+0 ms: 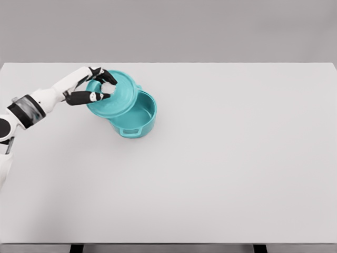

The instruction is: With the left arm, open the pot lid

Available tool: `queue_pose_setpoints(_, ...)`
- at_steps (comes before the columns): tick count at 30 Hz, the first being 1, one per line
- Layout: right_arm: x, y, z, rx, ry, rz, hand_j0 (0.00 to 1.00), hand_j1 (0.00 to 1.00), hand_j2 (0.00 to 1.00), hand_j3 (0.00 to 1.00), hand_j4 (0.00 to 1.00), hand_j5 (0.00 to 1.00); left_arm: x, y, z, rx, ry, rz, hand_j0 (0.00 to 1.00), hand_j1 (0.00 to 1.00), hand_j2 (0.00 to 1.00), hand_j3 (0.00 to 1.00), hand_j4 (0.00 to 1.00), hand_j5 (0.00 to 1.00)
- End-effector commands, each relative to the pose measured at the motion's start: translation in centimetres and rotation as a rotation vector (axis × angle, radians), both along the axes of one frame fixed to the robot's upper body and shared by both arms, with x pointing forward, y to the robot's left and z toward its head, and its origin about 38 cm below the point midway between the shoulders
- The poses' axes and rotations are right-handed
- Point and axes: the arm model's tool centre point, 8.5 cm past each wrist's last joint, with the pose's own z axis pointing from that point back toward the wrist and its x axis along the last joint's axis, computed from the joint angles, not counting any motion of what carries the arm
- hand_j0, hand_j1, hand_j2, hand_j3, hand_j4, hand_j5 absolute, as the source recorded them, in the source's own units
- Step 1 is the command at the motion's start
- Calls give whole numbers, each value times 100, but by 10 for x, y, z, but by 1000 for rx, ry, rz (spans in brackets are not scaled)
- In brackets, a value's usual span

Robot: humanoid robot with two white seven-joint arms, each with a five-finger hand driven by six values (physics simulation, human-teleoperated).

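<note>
A white robot arm reaches in from the left, its left hand (pixel 100 87) closed around the knob of a teal lid (pixel 113 95) and holding it tilted, up and to the left of the matching pot (pixel 138 117). The pot sits on the white counter (pixel 237 158), left of centre toward the far edge, its inside partly exposed while the lid's lower edge overlaps the left rim. The right arm is out of view. To finish well, the hand should likely keep a firm hold on the knob, raise the lid fully clear of the rim before carrying it aside, and avoid dragging its edge, which could shift the pot.
</note>
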Motion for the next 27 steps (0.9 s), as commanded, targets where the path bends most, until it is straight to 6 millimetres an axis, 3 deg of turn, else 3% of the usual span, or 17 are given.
queue_pose_setpoints(1,0,0,0,0,-1,0,100,100,100,100,100,100,0,7,3,-4,-6,14,52,52,52,52,52,52)
queue_pose_setpoints(27,0,0,0,0,0,-1,100,100,100,100,100,100,-8,48,-4,-13,12,116,52,52,52,52,52,52)
